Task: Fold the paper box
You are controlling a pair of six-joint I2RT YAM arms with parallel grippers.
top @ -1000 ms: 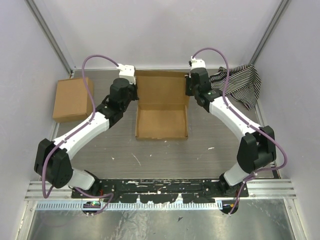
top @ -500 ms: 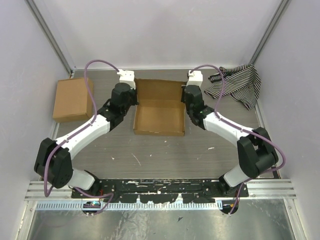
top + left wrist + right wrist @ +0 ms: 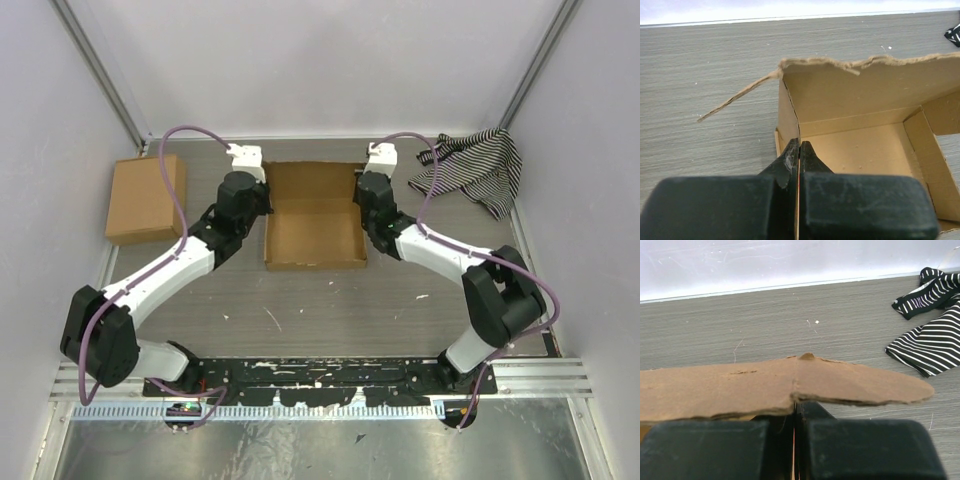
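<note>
You had the left gripper (image 3: 799,148) pinched tight on the paper box's (image 3: 313,218) left wall and the right gripper (image 3: 796,409) clamped on its right wall. The box sat open on the table (image 3: 300,305) between them.

Overhead, plus wrist close-ups of paper box (image 3: 855,145)

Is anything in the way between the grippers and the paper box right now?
Nothing visible. The left gripper is shut on the left side of the paper box, the right gripper on its right side. The squarer box and striped cloth lie off to the sides.
</note>
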